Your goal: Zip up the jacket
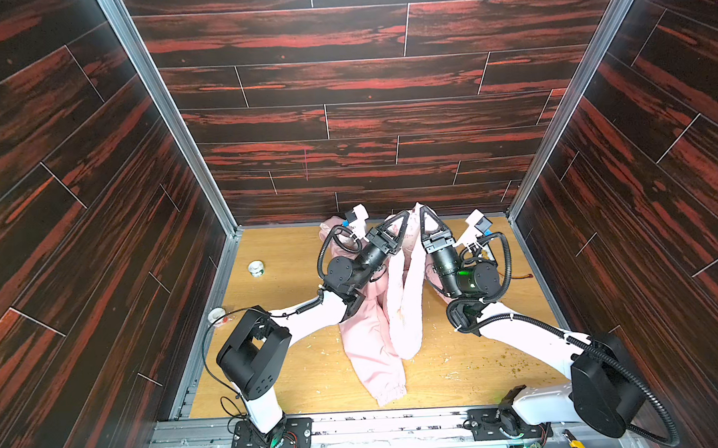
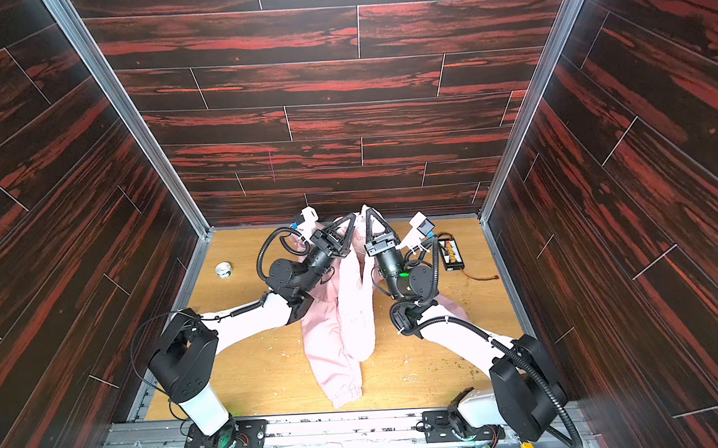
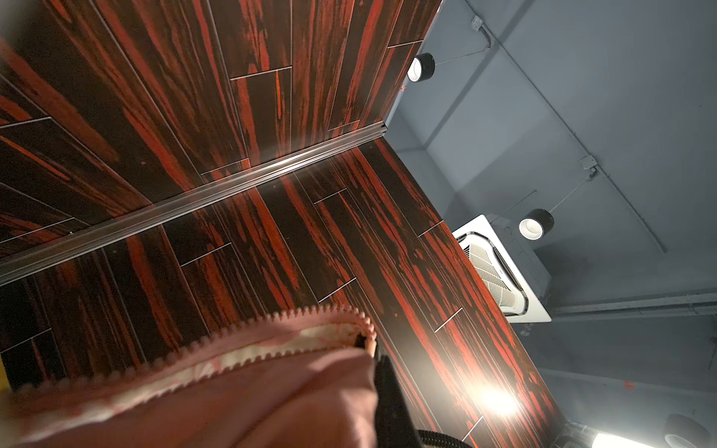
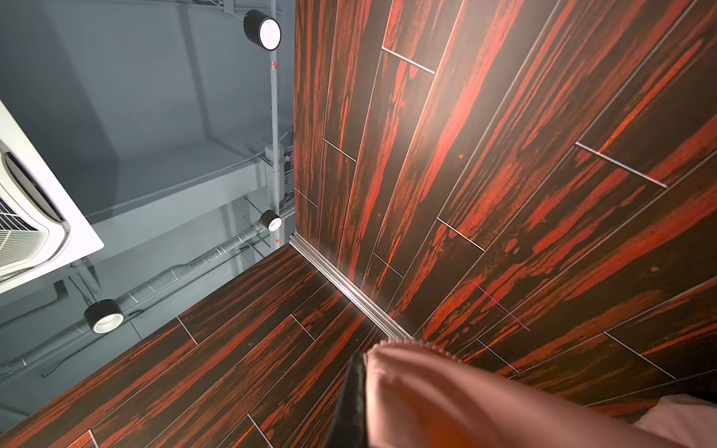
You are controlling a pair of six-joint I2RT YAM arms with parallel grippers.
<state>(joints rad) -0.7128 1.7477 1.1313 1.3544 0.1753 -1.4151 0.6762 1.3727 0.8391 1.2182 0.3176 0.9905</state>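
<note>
The pale pink jacket hangs from both grippers down to the wooden table, with one elastic-cuffed sleeve trailing toward the front edge. My left gripper and right gripper point upward side by side near the back wall, each shut on a top edge of the jacket. In the left wrist view a zipper edge with teeth runs to the left gripper, beside a black finger. In the right wrist view pink fabric lies against a black finger.
A small tape roll and a white round object lie at the table's left. A black device with a cable sits at the back right. Dark wood-pattern walls enclose three sides. Crumbs dot the front of the table.
</note>
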